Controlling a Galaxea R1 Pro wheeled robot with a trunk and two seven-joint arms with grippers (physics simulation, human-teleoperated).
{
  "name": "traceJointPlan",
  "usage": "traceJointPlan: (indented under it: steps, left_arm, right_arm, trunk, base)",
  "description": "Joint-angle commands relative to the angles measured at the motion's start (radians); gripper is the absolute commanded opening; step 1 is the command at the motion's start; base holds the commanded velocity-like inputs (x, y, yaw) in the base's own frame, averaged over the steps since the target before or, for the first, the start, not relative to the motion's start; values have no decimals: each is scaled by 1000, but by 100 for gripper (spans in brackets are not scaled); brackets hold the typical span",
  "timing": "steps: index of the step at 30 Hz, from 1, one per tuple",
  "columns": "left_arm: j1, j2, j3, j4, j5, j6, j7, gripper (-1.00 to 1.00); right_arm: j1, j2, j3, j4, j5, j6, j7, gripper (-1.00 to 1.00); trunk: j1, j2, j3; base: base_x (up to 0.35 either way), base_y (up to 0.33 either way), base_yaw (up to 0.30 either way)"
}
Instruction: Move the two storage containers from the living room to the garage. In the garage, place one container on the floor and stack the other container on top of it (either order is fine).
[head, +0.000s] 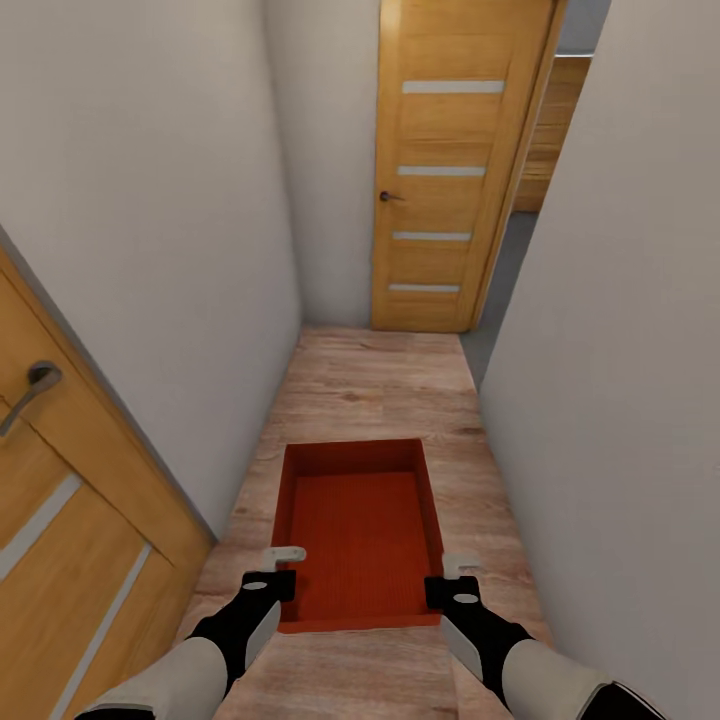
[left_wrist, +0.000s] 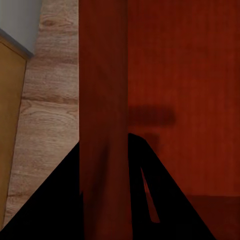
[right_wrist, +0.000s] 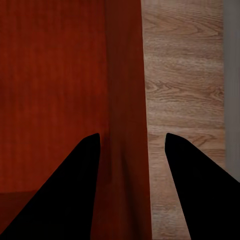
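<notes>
Storage container (head: 360, 535) sits lower centre of the head view, carried over the wood-plank corridor floor (head: 370, 385). Left gripper (head: 278, 570) clamped on its left wall, fingers (left_wrist: 60, 200) straddling the wall. Right gripper (head: 455, 578) clamped on the right wall, fingers (right_wrist: 65, 195) either side of it. Orange door (head: 450, 165) upper centre, white walls (head: 150, 220) both sides.

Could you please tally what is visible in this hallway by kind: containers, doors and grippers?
Orange-red storage containers: 1
Orange wooden doors: 2, the far door and the near door
Grippers: 2, the left gripper and the right gripper, each with its jaws astride a side wall of the container
Total: 5
</notes>
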Motion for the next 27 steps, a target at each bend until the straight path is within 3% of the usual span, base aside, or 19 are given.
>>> traceJointPlan:
  steps: [1, 27]
  left_arm:
    - [0, 97, 28, -1, 49, 6, -73, -100]
    - [0, 98, 29, -1, 49, 6, -73, -100]
  right_arm:
    - [-1, -21, -33, -7, 3, -28, -2, -100]
    - [-1, -21, -33, -7, 3, -28, -2, -100]
  trunk:
    - [1, -2, -2]
    - [1, -2, -2]
  base:
    - [324, 0, 0]
    - [324, 0, 0]
